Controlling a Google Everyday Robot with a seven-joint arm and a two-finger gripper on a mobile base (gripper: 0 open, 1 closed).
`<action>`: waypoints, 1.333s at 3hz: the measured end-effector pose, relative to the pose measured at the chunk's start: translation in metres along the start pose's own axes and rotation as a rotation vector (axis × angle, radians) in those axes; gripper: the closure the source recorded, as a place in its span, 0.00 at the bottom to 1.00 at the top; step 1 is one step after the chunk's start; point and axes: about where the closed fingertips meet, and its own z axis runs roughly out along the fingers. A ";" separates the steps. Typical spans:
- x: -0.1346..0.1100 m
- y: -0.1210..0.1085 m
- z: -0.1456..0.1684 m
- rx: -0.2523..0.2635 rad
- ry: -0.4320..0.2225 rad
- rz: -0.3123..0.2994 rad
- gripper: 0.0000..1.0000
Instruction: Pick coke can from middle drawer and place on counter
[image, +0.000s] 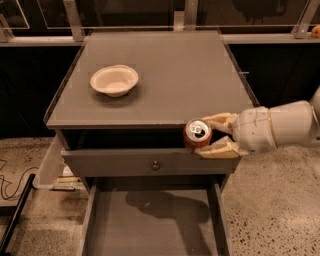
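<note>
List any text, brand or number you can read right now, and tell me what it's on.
No text can be read in this view.
The coke can, held in the pincer just off the front edge of the counter: any lettering on its red side is too blurred to read.
The white bowl on the counter: no markings visible.

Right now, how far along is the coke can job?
Done: the coke can is out of the middle drawer, whose floor lies bare. In hand: the gripper holds it at the front edge of the counter, right of centre. Left: lift it over the rim, set it down and release.
</note>
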 end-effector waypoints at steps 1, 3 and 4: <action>-0.037 -0.036 -0.010 -0.003 -0.038 -0.071 1.00; -0.078 -0.122 -0.010 -0.013 -0.202 -0.062 1.00; -0.078 -0.153 -0.011 0.052 -0.265 0.050 1.00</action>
